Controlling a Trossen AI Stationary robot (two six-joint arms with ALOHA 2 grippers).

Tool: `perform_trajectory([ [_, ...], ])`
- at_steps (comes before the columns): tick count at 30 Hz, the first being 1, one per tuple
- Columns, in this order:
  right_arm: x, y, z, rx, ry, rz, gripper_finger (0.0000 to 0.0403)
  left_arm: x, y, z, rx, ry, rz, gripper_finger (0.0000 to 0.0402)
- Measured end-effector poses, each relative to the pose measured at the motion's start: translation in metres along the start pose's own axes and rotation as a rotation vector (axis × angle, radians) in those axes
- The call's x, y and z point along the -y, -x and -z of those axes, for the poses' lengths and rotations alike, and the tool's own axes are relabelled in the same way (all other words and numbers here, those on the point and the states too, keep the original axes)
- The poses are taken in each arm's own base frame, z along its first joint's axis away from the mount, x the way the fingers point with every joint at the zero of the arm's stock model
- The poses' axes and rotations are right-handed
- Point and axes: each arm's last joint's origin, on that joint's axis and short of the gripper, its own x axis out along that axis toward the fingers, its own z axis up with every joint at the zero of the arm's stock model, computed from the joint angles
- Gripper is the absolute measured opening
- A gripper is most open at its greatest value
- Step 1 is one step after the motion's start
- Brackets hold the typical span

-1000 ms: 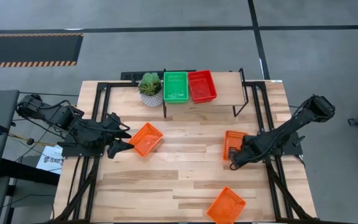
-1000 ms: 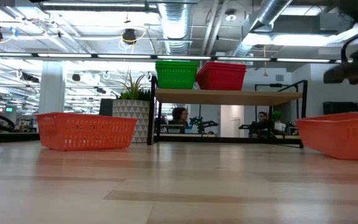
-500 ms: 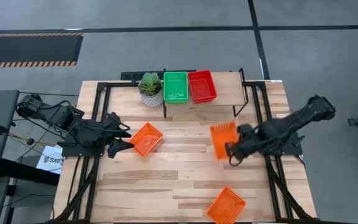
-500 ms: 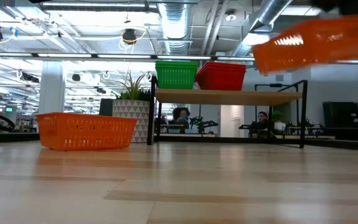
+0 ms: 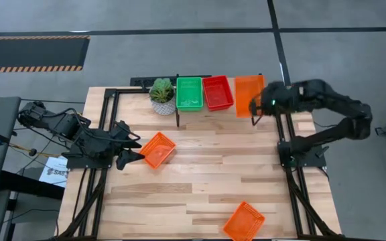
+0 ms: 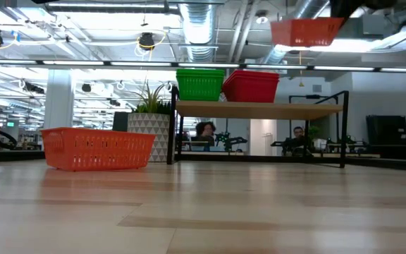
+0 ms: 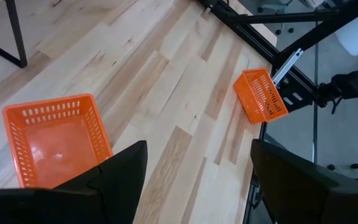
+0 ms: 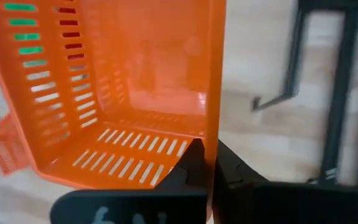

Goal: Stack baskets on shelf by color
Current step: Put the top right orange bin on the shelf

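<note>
An orange basket [image 5: 244, 221] lies at the table's [image 5: 200, 181] near edge, toward the right. Farther in, on the left, the left gripper [image 5: 130, 148] waits with its jaws spread wide and empty, just beside a second orange basket [image 5: 158, 149]. Beyond these stands the shelf [image 5: 243, 107], with a green basket [image 5: 189, 93] and a red basket [image 5: 217, 92] side by side on its left part, and a plant [image 5: 162, 96] just left of it. The right gripper [image 5: 253, 107] is clamped shut on the rim of a third orange basket [image 5: 248, 96], holding it in the air above the shelf's bare right end, just beside the red one.
</note>
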Motion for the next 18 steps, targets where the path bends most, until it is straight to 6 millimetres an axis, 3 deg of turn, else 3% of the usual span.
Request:
perform_trajectory([
  [8,0.025,-0.023,-0.056,-0.027,0.004,0.031,0.0004,-0.001,0.0,0.001,-0.008,-0.009,-0.012,0.0274],
  [18,0.035,-0.084,-0.106,-0.194,0.08,0.052,0.0004,-0.002,0.0,0.001,-0.012,0.006,-0.017,0.0274],
])
